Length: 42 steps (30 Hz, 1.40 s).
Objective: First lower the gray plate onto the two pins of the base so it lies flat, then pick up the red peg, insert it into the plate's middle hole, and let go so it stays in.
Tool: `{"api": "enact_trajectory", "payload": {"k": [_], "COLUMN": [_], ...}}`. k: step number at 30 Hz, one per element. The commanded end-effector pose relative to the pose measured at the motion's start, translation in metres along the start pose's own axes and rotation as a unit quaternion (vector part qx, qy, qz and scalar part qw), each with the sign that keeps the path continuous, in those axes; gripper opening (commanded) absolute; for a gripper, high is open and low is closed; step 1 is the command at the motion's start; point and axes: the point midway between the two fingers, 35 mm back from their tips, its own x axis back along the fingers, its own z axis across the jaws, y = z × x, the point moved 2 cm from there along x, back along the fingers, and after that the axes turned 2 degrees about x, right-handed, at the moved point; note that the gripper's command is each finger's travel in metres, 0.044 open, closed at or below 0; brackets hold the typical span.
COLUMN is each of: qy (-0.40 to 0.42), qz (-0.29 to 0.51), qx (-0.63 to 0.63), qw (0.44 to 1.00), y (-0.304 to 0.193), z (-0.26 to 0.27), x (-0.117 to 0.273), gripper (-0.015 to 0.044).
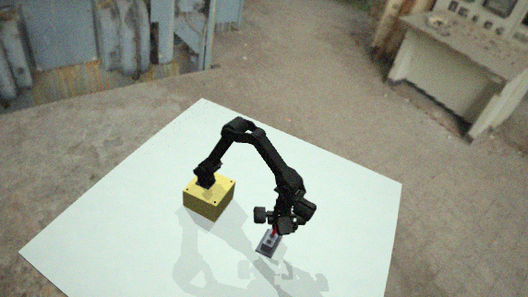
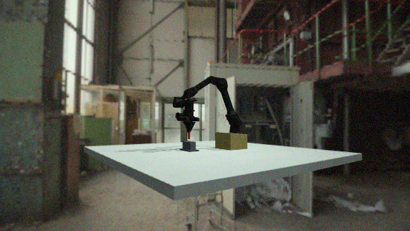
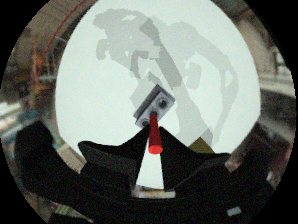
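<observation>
Red peg stands gripped between the fingertips of the gripper, its lower end down at the middle hole of the gray plate; how deep it sits in the hole, I cannot tell. The fingers are closed on it from both sides, above the plate, and the peg looks upright in the exterior view. The plate lies flat on its thin dark base, with one dark round spot on either side of the peg. Around them spreads the pale table top, crossed by the arm's shadow. Well apart from the plate, a yellow block stands under the foot of the black arm, which arches over to the peg. Beyond the table come a worn floor, a control desk and a red railing.
</observation>
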Motion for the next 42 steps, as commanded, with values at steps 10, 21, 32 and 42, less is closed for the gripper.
{"api": "enact_trajectory", "payload": {"k": [10,21,32,42], "qy": [0.000,-0.002,-0.001,-0.003], "qz": [0.000,-0.001,0.001,0.002], "qx": [0.000,0.000,-0.001,-0.002], "qw": [1.000,1.000,1.000,1.000], "y": [0.000,0.001,0.000,0.000], "z": [0.000,-0.001,-0.001,-0.001], "x": [-0.004,-0.017,-0.015,-0.017], "gripper": [0.0000,0.0000,0.0000,0.0000]}}
